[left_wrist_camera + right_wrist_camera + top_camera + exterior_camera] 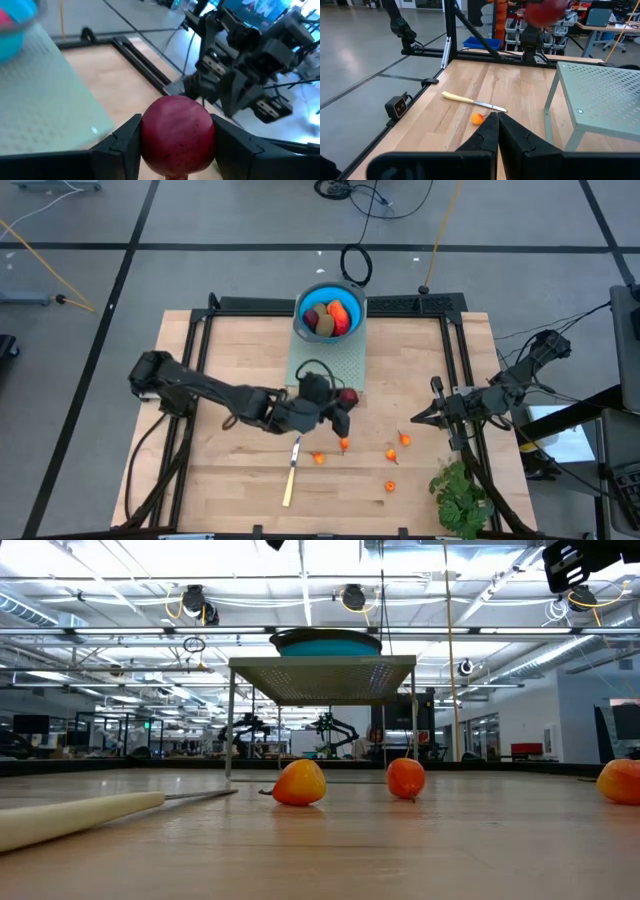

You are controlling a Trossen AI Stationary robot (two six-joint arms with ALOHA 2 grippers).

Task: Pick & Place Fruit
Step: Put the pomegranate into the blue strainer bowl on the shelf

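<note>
A dark red ball (178,131) sits clamped between the two fingers of the left gripper (345,406), which holds it above the table just beside the near edge of the perforated green stand (325,366). On that stand rests the blue bowl (305,301), already holding red-orange and olive-brown fruit, while several small orange bits (391,454) and a pale-handled knife (291,479) lie on the wood below. The right gripper (416,418) waits well apart, its fingers pressed together on nothing.

Open workshop hall, grey floor.
Dark seams cross the floor (200,220); cables (375,195) trail there. Ceiling lights (150,582) run above distant desks (60,745).
</note>
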